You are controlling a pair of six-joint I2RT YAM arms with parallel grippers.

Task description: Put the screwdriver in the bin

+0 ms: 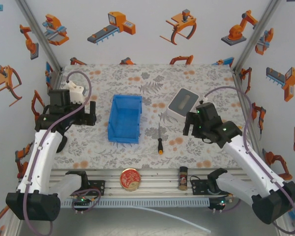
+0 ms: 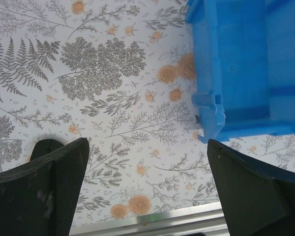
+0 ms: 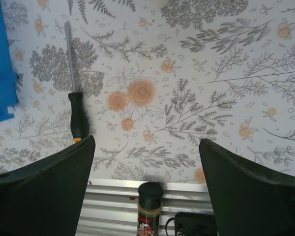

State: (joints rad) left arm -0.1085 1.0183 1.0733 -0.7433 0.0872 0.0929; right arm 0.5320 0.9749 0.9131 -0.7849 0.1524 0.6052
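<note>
Looking from the top camera, where's the screwdriver (image 1: pixel 160 138)?

Flat on the table (image 1: pixel 211 83), just right of the bin (image 1: pixel 124 120) but not touching it, orange end toward the near rail.

And the arms?

Left gripper (image 1: pixel 90 115) hangs left of the bin, right gripper (image 1: pixel 191 126) right of the screwdriver, near a white box (image 1: pixel 183 103). A round tin (image 1: pixel 130 178) and a bottle (image 1: pixel 183 178) sit on the rail.

Left wrist view?

Jaws wide apart, nothing between them. Below is floral cloth, with the bin's corner (image 2: pixel 246 64) at upper right.

Right wrist?

Jaws apart too, and empty. The screwdriver (image 3: pixel 73 88) lies up and to the left, beside the bin's edge (image 3: pixel 0 73), with the bottle (image 3: pixel 149 209) at the bottom.
</note>
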